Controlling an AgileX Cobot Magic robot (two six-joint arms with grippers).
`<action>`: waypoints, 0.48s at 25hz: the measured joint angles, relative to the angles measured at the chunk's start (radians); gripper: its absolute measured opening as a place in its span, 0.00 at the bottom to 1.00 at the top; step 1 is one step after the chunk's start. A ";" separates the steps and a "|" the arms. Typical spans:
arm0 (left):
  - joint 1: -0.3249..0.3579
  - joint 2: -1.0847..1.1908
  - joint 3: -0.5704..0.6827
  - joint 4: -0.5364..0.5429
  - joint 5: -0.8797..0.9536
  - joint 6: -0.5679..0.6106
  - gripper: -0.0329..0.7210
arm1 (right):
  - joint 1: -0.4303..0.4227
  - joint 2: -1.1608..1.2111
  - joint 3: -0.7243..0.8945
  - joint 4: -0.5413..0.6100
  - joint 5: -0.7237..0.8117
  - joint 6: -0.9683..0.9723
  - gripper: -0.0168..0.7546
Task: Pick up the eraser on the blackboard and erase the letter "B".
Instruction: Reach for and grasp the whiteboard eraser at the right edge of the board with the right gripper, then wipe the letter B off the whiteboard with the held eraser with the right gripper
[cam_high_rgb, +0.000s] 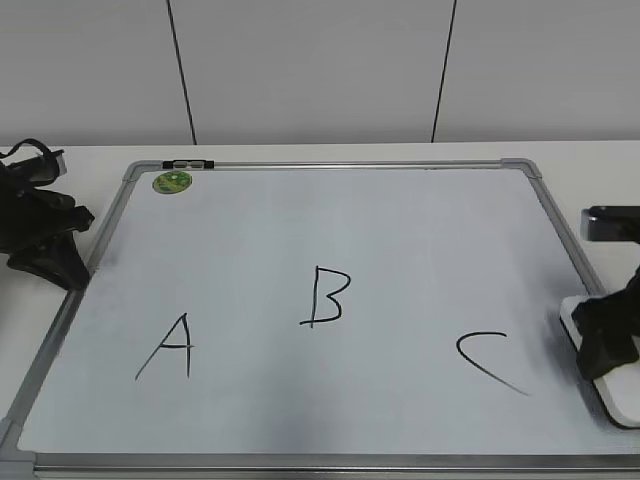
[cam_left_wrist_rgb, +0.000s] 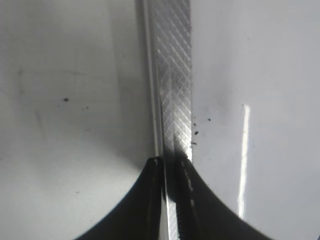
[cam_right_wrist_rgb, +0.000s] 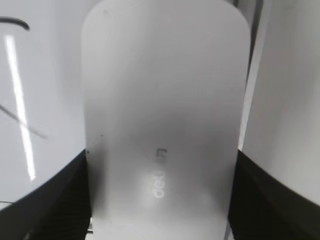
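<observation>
Smooth white plastic eraser (cam_right_wrist_rgb: 165, 115); glossy blackboard (cam_high_rgb: 330, 230) framed in ribbed metal.

Board surface wide open around the letter "B" (cam_high_rgb: 326, 296); "A" (cam_high_rgb: 168, 348) to its left and "C" (cam_high_rgb: 487, 361) to its right stand well apart. Only obstacle: green magnet (cam_high_rgb: 172, 182), far-left corner. My left gripper (cam_high_rgb: 45, 240) sits on the blackboard (cam_high_rgb: 420, 230) frame.

White eraser (cam_right_wrist_rgb: 162, 115) at my board's right edge.
It is held in my right gripper at the grey-framed blackboard (cam_high_rgb: 330, 230), grey lettering up; the black letter "B" (cam_high_rgb: 327, 297) stands whole mid-board, well apart.
</observation>
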 joint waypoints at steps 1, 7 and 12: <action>0.000 0.000 0.000 0.000 0.000 0.000 0.09 | 0.000 -0.010 -0.026 0.000 0.025 0.000 0.70; 0.000 0.000 0.000 0.000 0.000 0.000 0.09 | 0.047 -0.023 -0.215 0.000 0.173 -0.002 0.70; 0.000 0.000 0.000 0.000 0.000 0.000 0.09 | 0.179 0.027 -0.390 0.000 0.247 -0.004 0.70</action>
